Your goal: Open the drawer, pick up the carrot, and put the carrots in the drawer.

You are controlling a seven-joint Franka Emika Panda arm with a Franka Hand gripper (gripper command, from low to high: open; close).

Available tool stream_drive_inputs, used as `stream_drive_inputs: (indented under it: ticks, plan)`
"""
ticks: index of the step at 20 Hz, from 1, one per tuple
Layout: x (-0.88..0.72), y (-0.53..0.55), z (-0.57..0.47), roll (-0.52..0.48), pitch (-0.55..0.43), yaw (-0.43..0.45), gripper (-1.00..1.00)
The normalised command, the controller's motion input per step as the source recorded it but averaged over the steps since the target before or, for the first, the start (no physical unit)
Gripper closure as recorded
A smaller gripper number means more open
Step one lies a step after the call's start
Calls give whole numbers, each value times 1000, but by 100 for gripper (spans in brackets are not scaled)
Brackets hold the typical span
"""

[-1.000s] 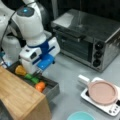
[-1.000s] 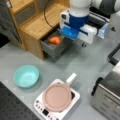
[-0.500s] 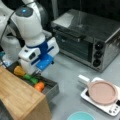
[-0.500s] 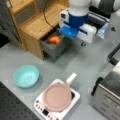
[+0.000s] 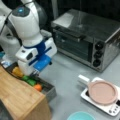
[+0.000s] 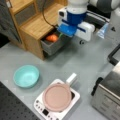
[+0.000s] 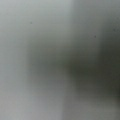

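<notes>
The dark-grey drawer (image 5: 50, 93) (image 6: 53, 47) stands pulled out of the wooden-topped cabinet (image 5: 17, 97) (image 6: 37, 25) in both front views. The small orange carrot (image 5: 38, 87) (image 6: 51, 38) lies inside it near the front panel. My gripper (image 5: 35, 73) hangs low over the drawer, just behind the carrot, and the white and blue hand covers most of its fingers. In a front view the hand (image 6: 71, 27) hides the drawer's rear part. The wrist view shows only a grey blur.
A green toy vegetable (image 5: 30, 81) and a yellow one (image 5: 17, 72) also lie in the drawer. A silver toaster oven (image 5: 87, 40), a pink pan on a white scale-like cooker (image 5: 102, 92) (image 6: 57, 97) and a teal bowl (image 6: 26, 75) stand around.
</notes>
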Motion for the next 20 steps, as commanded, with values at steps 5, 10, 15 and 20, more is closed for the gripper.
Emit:
stream_drive_inputs:
  ticks: [5, 10, 15, 20]
  plan:
    - [17, -194, 71, -34, 78, 140, -100]
    - [28, -207, 73, -29, 76, 139, -100]
    - [31, -240, 77, -28, 77, 146, -100]
    - [46, -238, 79, -34, 79, 149, -100]
